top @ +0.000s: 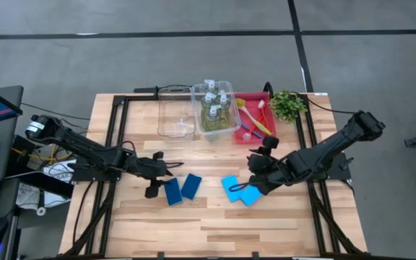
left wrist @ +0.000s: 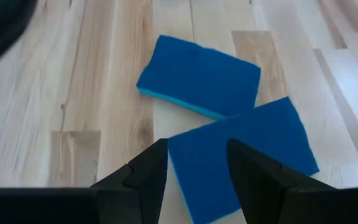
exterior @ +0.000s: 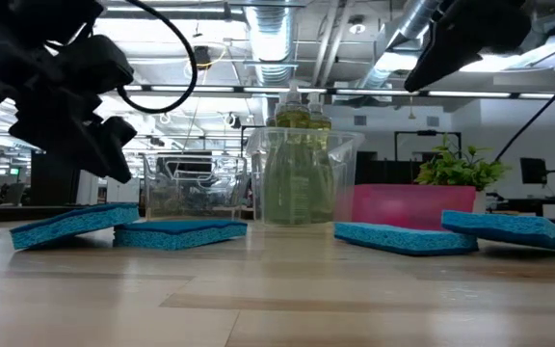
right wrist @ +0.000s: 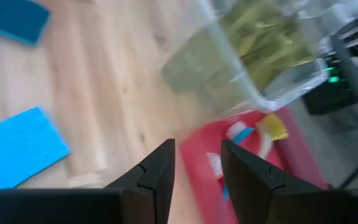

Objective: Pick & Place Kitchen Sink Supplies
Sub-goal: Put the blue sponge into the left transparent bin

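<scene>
While empty, left pincer [left wrist: 197, 168] wide over sponge [left wrist: 241, 155]

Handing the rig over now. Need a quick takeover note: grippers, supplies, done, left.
Left gripper: open, empty, over the left pair of sponges.
Right gripper: open, empty, above the table near the red tray.
Done: bottles in the clear bin; brushes in the tray.
Left: four sponges on the table, the right pair included. The second bin looks empty.
</scene>
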